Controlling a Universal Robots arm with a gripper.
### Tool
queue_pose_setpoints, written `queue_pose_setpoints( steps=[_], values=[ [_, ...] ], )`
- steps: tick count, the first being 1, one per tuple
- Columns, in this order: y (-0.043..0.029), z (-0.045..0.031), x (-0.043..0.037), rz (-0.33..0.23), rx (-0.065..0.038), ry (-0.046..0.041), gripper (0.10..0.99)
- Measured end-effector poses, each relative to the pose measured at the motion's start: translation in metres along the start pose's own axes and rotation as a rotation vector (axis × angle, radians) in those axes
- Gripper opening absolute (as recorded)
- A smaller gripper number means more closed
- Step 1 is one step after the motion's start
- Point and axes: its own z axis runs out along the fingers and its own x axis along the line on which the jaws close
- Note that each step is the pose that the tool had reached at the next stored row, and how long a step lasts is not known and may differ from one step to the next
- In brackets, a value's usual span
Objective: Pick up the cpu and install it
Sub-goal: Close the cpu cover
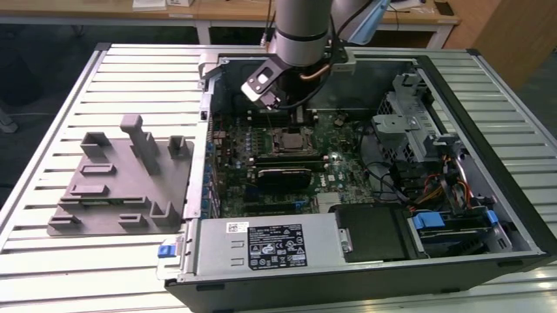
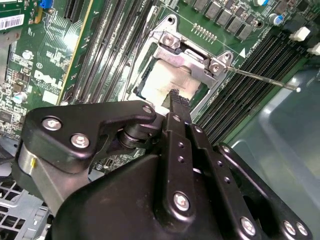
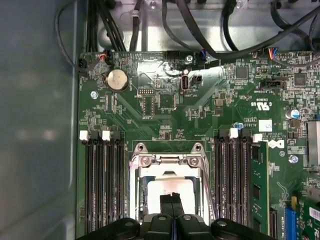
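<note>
The cpu (image 3: 157, 188) was sitting flat in the socket (image 3: 167, 161) in the middle of the motherboard (image 3: 165, 100), pale silver top facing up, with the metal socket frame around it. In the second wrist view the cpu (image 2: 164, 82) showed just past the black fingers, and a thin lever (image 2: 260, 77) stuck out sideways from the frame.

The gripper (image 3: 172, 199) was right over the chip with its two fingers pressed together and nothing between them. In the second wrist view the gripper (image 2: 175, 97) had its tip over the cpu's edge; couldn't tell if it was actually touching the top or hovering just above.

Rows of memory slots (image 3: 102, 185) ran on both sides of the socket. Further out on the green board was a round coin battery (image 3: 117, 79), and black cables (image 3: 200, 35) looped along the case wall behind it.

In the exterior view the arm (image 1: 301, 32) came down into an open computer case (image 1: 487, 85) lying on its side, with a power supply box (image 1: 270, 244) at the near edge. The case sat on a table (image 1: 139, 72) made of ribbed silver slats. A grey plastic plate (image 1: 113, 189) with upright posts lay on the slats to the exterior view's left, beside the case. Behind the table stood a light wooden desk (image 1: 218, 13).
</note>
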Motion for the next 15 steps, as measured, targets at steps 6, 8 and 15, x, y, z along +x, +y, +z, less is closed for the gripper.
queue_pose_setpoints(
  steps=[6,8,15],
  values=[
    [-0.0011,0.0002,0.0,0.0,0.0,0.0,0.106],
    [-0.0012,0.0002,0.0,-0.01,0.0,0.0004,0.106],
    [-0.0012,0.0006,0.0,-0.105,0.002,0.0046,0.106]
  ],
)
